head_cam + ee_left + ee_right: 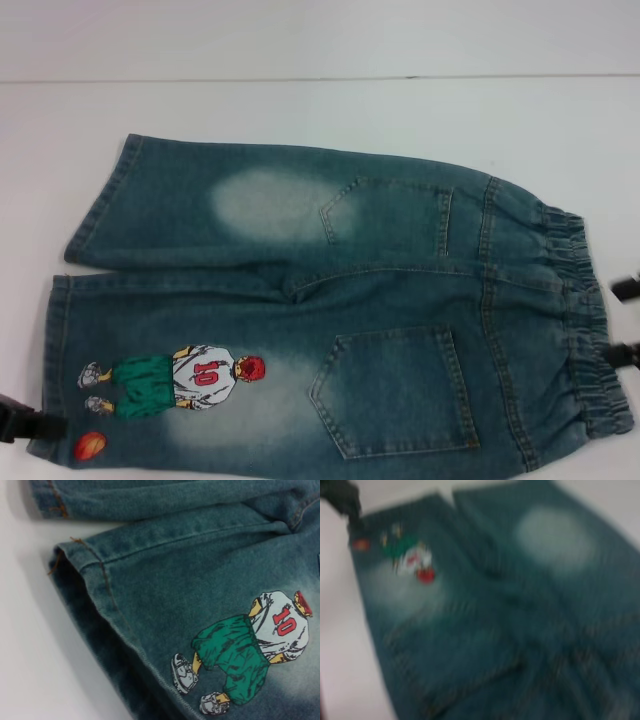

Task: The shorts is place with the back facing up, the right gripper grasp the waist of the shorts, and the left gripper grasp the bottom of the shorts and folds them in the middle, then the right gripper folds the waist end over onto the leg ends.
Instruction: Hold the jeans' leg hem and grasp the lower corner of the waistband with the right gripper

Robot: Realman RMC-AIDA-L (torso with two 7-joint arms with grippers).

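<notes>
- the shorts lie flat on the white table, back pockets up, the waist at the right, the leg ends at the left.
- my left gripper sits at the near-left hem, just beside the orange ball print (can't tell how its fingers stand).
- my right gripper is at the waistband's right edge, two dark tips showing, apart, nothing clearly held.
</notes>
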